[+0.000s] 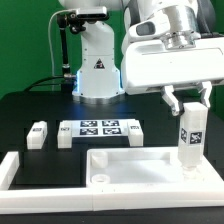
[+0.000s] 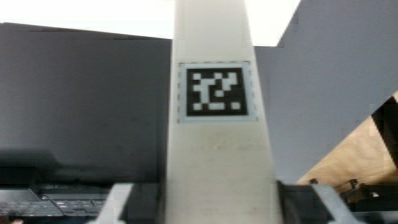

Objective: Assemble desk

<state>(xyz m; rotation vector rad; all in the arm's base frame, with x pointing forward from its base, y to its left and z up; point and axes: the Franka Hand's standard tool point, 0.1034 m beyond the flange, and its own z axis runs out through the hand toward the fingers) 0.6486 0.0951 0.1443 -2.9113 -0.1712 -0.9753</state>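
The white rimmed desk panel lies at the front of the black table, with a round hole near its corner at the exterior view's left. My gripper is shut on a white square leg post that bears a black-and-white tag. The post hangs upright over the panel's corner at the exterior view's right, its lower end at or just above the rim. In the wrist view the post fills the middle, and the dark pads press its sides. Two more leg posts lie at the exterior view's left.
The marker board lies behind the panel. Another white post lies at its end. A long white L-shaped border bar frames the front and the exterior view's left. The robot's base stands at the back.
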